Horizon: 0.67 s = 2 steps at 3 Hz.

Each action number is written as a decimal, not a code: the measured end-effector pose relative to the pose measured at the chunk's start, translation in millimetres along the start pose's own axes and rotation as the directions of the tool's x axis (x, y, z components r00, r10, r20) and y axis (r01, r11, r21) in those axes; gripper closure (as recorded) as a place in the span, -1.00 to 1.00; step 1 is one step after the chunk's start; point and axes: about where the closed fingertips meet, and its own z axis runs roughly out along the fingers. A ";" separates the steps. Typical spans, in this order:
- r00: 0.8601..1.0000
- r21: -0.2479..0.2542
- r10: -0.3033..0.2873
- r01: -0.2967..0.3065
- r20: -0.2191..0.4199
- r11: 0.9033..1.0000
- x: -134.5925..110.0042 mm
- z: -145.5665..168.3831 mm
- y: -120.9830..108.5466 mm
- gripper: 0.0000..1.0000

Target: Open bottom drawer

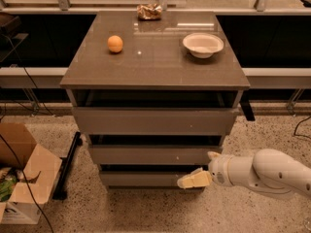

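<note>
Camera view looks down from the front on a grey drawer cabinet (155,121) with three drawers stacked under a glossy top. The white arm (272,173) reaches in from the right edge, low over the speckled floor and almost level. Its rounded forearm tapers to a wrist just right of the cabinet's lower corner. The cream-coloured gripper (193,180) points left, and its tip lies across the right end of the bottom drawer (141,179). The gripper is open, but it cannot be told from this angle whether it touches the drawer front or only hangs just before it. It carries nothing that can be seen.

The bottom drawer is the lowest of the three, at the cabinet's foot, with a dark gap above its front panel.

On the top, an orange (115,43) sits left of centre, a white bowl (203,44) to the right, and a crumpled wrapper (149,11) at the back edge. An open cardboard box (23,174) stands on the floor to the left.
</note>
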 end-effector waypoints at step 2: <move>0.999 0.047 -0.018 0.020 -0.031 0.999 34.0 44.3 -29.0 -1.00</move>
